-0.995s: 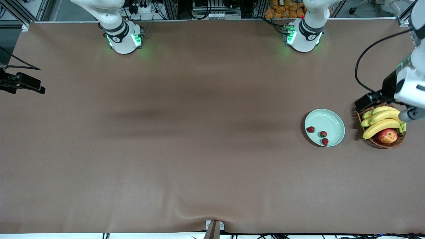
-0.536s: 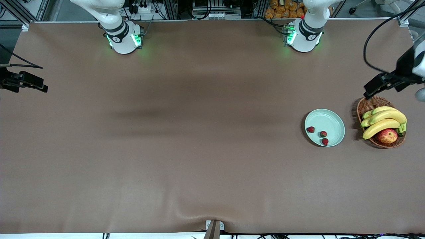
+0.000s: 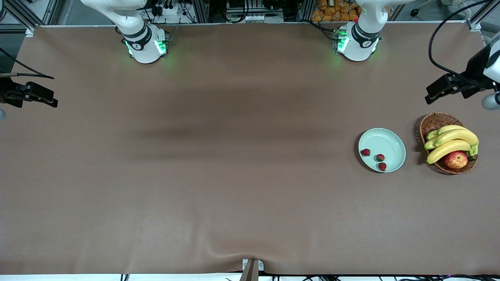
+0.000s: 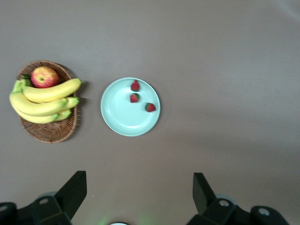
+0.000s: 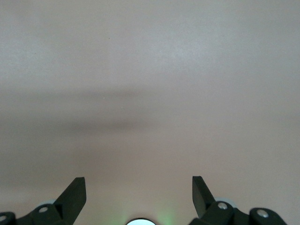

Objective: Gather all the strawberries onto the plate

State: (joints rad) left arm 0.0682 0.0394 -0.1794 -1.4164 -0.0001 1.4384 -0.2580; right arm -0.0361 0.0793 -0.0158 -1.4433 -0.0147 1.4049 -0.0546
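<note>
The pale mint-green plate (image 3: 389, 142) lies on the brown table near the left arm's end. Three strawberries lie in it: one (image 3: 365, 152) by the rim, one (image 3: 380, 157) in the middle and one (image 3: 382, 166) nearest the front camera. The left wrist view shows the plate (image 4: 123, 116) and the berries (image 4: 135, 86) from high above. My left gripper (image 4: 139, 182) is open and empty, up in the air over bare table beside the basket. My right gripper (image 5: 138, 183) is open and empty, high over bare table at the right arm's end.
A brown wicker basket (image 3: 434, 121) with bananas (image 3: 449, 141) and a red-yellow apple (image 3: 455, 159) stands beside the plate at the left arm's end; it also shows in the left wrist view (image 4: 51, 133). The left arm (image 3: 478, 72) hangs over the table edge there.
The left hand has moved off from over the basket, up and toward the robots' bases. The right hand has shifted slightly. The plate and berries have not moved.
</note>
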